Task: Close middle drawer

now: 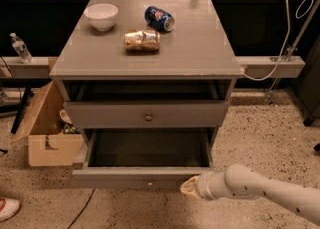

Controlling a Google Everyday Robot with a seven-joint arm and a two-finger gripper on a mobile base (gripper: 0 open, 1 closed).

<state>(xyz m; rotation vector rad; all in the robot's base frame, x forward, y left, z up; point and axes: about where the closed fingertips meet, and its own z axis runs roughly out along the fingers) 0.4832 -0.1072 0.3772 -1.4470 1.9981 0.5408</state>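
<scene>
**Fig.** Closing push. The middle drawer (125,177) stands pulled well out past the tabletop's (200,58) front edge. The gripper (190,187) sits against the drawer front, right of the knob (148,183) and below the front-right corner. The fingers look drawn together, holding nothing. The arm (260,189) enters low from the right, approx. level. Best practice: push straight back, square to the front. Contact is off-centre, so the drawer may skew; keep it slow & even.
</scene>
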